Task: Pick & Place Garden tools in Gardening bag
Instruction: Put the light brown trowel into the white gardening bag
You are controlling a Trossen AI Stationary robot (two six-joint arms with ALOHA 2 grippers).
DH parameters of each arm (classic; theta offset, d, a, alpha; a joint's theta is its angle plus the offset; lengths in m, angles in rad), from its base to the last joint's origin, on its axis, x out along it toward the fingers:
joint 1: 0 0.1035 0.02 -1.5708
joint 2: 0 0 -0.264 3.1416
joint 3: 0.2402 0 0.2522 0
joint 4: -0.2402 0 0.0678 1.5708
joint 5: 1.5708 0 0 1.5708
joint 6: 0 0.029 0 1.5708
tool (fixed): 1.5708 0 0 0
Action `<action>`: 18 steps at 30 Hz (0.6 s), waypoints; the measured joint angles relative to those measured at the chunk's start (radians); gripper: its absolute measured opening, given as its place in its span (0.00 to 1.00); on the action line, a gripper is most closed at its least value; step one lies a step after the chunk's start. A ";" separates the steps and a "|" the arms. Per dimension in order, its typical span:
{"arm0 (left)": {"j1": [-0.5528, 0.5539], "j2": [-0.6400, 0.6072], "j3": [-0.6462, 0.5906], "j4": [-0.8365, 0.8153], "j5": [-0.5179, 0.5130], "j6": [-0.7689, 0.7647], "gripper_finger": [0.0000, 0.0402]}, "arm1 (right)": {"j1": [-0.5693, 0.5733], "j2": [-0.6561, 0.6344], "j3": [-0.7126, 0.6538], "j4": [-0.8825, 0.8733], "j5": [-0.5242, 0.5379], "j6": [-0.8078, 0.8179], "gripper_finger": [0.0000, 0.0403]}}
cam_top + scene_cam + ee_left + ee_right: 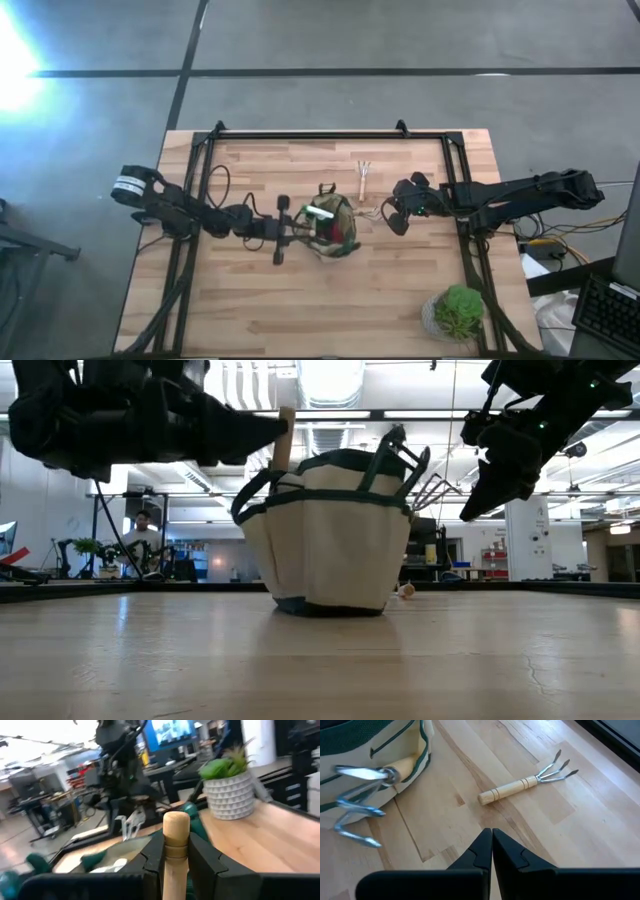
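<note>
On the pale wooden table (300,310), the left gripper (176,862) clamps a wooden tool handle (175,847) over the round khaki fabric bag (330,540). Beyond it, the right gripper (491,845), fingers pressed together empty, hovers near a wooden-handled metal fork (527,782). A bushy potted plant (458,312) stands well apart.

- A harsh white glare burns out the left edge of the high view, on the floor (20,60).
- In the low view, bright ceiling lights (330,375) backlight the scene; the arms read as silhouettes.
- The left wrist view is soft and smeared, its upper left washed out.
- The right wrist view is evenly lit and sharp on the desk (560,820).
</note>
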 joint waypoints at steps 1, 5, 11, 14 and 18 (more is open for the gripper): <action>0.000 0.000 0.004 0.002 0.013 0.003 0.15 | 0.000 0.000 0.000 0.000 0.000 0.000 0.02; -0.001 0.000 0.009 0.001 0.021 0.005 0.15 | 0.000 0.000 0.000 0.000 0.000 0.000 0.02; -0.001 0.000 0.009 -0.004 0.021 -0.015 0.15 | 0.000 0.000 0.000 -0.001 0.000 0.000 0.02; -0.001 0.000 0.009 -0.005 0.020 -0.037 0.15 | 0.000 0.000 0.000 -0.001 0.000 0.000 0.02; -0.001 0.000 0.012 -0.008 0.020 -0.077 0.25 | 0.000 0.000 0.000 -0.002 0.000 0.000 0.02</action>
